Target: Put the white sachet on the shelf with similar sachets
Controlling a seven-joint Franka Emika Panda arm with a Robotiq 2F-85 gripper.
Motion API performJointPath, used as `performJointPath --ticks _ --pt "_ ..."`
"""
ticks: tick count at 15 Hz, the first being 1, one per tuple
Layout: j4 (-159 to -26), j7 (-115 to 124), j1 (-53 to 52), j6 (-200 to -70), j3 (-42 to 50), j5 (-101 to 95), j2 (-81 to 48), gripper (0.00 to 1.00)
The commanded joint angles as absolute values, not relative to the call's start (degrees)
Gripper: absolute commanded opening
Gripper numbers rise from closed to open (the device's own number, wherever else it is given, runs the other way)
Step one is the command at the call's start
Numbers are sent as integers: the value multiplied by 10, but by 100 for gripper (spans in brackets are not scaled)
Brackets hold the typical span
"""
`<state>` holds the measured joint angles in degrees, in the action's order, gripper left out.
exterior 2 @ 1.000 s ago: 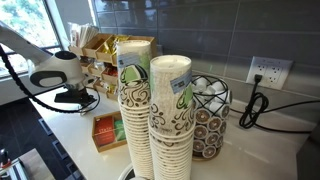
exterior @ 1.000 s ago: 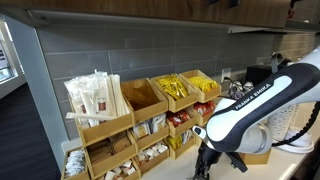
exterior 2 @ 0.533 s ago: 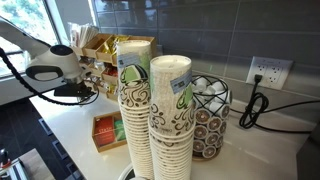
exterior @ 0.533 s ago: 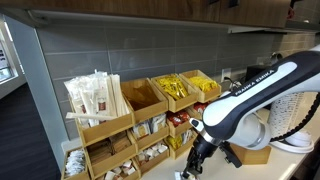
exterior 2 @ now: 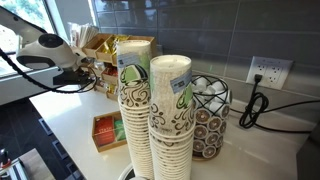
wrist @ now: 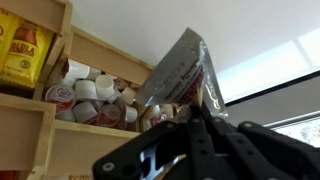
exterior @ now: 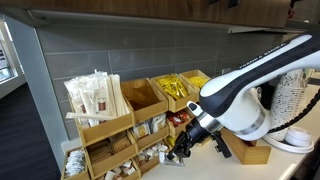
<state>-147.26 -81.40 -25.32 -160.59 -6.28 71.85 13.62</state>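
Franka arm (exterior: 250, 95) reaching across the white desk (exterior 2: 72, 122) to the shelf (exterior: 130, 125), a bamboo-coloured rack of three stepped tiers of slanted, open-front bins set against a grey tiled wall.

The end effector (exterior: 184, 150) is low, just in front of the bottom tier's right-hand bins. In both exterior views it sits close against the rack. Its jaws are shut.

In the wrist view the end effector (wrist: 195, 115) is closed on the white sachet (wrist: 178, 68). The jaws pinch the packet by its lower end. The packet stands up tilted, flat face toward the camera, with reddish print on it.

The sachet is held in the air before the shelf, not lying in any bin. Its left corner overlaps a wooden shelf edge in the wrist view, and whether the two touch cannot be told.

Behind the sachet is a bin of small round creamer cups (wrist: 88, 95). Above and to the side of that bin is one with yellow packets (wrist: 20, 50).

The top tier holds long white-wrapped sticks (exterior: 95, 97) at one end, and further yellow packets lie toward the arm.

Nearest the onlooker stand two stacks of patterned paper cups (exterior 2: 150, 110). Beside them are a wire holder of coffee pods (exterior 2: 212, 118), a low wooden tray (exterior 2: 105, 132) and a wall socket (exterior 2: 268, 70) with a black cable plugged in.
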Motion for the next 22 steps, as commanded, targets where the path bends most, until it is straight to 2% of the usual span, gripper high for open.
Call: performJointPath --ticks 1,5,13,22 --pt "-1473 -814 -253 -1606 -63 719 136 2" --pt "-1454 -840 -261 -1620 -60 765 127 0" --pt "-1363 -973 -271 -1659 -70 996 80 0" --pt "-1274 -1301 -235 -1688 -77 1370 42 0"
